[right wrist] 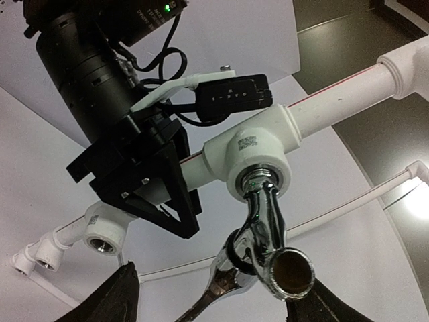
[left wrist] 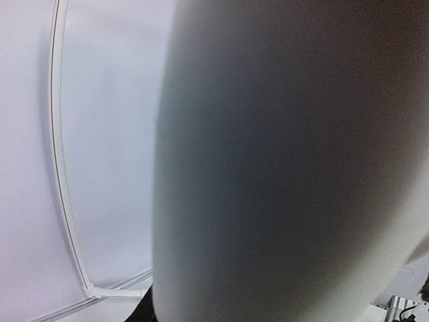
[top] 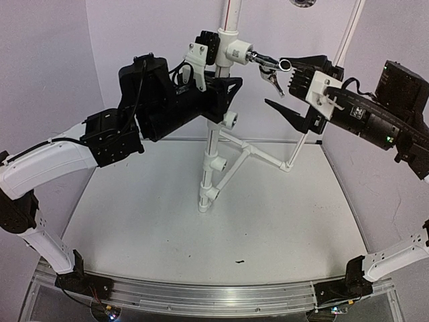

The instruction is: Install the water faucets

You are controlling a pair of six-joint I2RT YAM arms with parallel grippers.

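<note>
A chrome water faucet [top: 269, 68] sticks out to the right of the top white tee [top: 237, 50] on the upright pipe stand [top: 213, 144]. In the right wrist view its threaded stub sits in the tee [right wrist: 258, 151], and the faucet [right wrist: 267, 225] shows its spout mouth and lever handle. My right gripper [top: 283, 84] is open with its jaws either side of the faucet; the spout lies close against one finger [right wrist: 315, 305]. My left gripper [top: 224, 87] is clamped on the upright pipe just below the tee. That pipe [left wrist: 288, 168] fills the left wrist view as a blur and hides the fingers.
Lower on the stand are more white tees with open mouths [top: 230, 121], [top: 218, 163]; three show in the right wrist view [right wrist: 104, 236]. A slanted brace pipe [top: 258, 151] runs to the right. The left gripper's black body [right wrist: 144, 181] is close to the faucet.
</note>
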